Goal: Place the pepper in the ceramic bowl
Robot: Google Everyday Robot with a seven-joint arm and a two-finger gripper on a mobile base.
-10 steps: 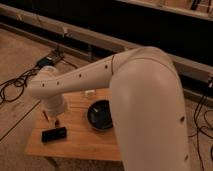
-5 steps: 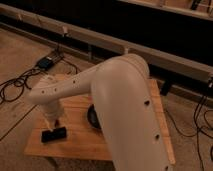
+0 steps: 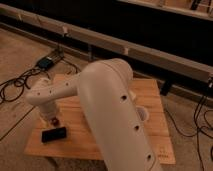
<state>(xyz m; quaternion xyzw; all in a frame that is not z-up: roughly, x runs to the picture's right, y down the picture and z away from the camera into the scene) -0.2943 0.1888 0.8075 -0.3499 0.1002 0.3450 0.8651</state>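
Note:
My gripper (image 3: 50,119) hangs at the end of the white arm (image 3: 115,105) over the left part of the wooden table (image 3: 150,97), just behind a flat black device (image 3: 53,134). A small dark red bit, which looks like the pepper (image 3: 54,122), shows at the gripper's tip, close to the table top. The black ceramic bowl is hidden behind the arm.
A white translucent cup (image 3: 142,114) stands right of the arm on the table. Cables (image 3: 15,87) and a small blue box (image 3: 46,62) lie on the floor at the left. A dark wall with a rail (image 3: 150,50) runs behind the table.
The arm's big link has swung further across the view and now covers the bowl. The gripper has stayed at the table's left, by the black device.

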